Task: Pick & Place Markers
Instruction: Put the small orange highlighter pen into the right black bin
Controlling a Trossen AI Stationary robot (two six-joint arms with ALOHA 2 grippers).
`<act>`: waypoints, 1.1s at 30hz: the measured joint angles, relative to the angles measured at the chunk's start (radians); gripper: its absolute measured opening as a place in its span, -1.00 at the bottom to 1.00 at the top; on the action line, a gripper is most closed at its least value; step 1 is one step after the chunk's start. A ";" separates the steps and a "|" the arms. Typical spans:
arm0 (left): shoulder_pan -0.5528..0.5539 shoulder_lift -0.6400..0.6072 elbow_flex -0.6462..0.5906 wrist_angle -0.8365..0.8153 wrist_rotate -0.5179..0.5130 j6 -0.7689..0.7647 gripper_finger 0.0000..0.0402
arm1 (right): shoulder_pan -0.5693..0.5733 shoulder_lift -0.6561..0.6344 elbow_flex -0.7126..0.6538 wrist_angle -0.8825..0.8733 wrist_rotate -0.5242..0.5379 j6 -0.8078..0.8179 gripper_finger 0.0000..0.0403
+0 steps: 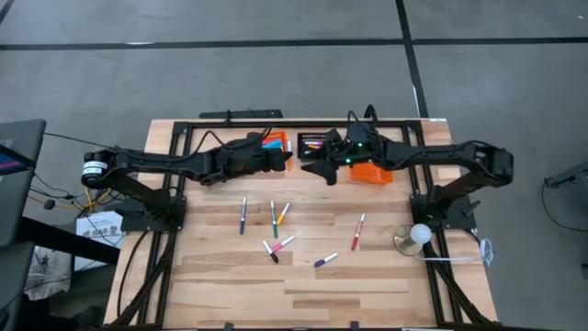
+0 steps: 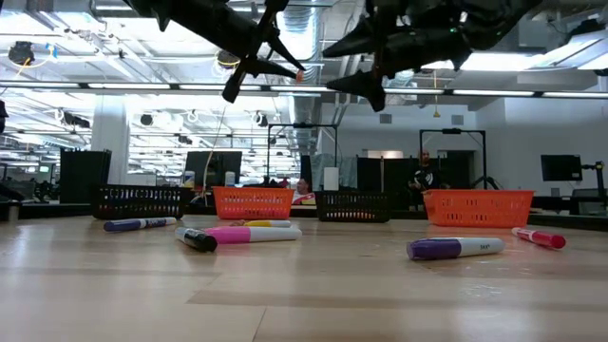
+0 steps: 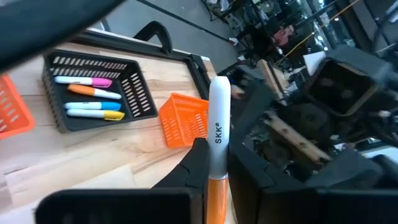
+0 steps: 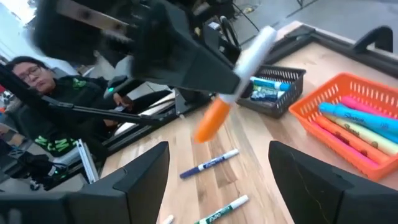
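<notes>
Above the back of the wooden table (image 1: 303, 276), near the centre top of the high view, we see the left claw (image 3: 214, 163) clenched on an orange-capped marker (image 3: 217, 149), white-barrelled and printed "SKK", held clear of the table. In the right wrist view the same marker (image 4: 239, 74) hangs tilted in mid-air, its orange cap lowest.

Facing it, the right claw (image 4: 217, 174) stands released, its two dark fingers (image 4: 140, 180) spread wide with nothing between them.

We count four mesh baskets along the back edge in the low view. A black basket (image 3: 93, 87), at upper left of the left wrist view, holds pink, orange, blue and yellow markers (image 3: 93, 102). An orange basket (image 4: 348, 124), at the right edge of the right wrist view, holds blue and pink ones.

More loose markers (image 1: 276, 230) lie scattered across the middle of the table in the high view, among them a purple marker (image 2: 454, 248) and a pink marker (image 2: 249, 233) in the low view's foreground.

A seated person (image 4: 37, 81) shows at upper left of the right wrist view.
</notes>
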 joint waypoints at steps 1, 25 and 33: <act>0.000 0.000 0.000 0.009 0.004 0.000 -0.82 | 0.000 0.014 0.010 -0.002 -0.003 0.003 0.32; -0.002 0.000 0.000 0.032 0.014 0.005 -0.81 | 0.000 0.127 0.125 0.008 -0.046 0.003 0.32; -0.002 0.000 0.000 0.043 0.014 0.005 -0.81 | 0.001 0.181 0.129 0.059 -0.048 0.029 0.32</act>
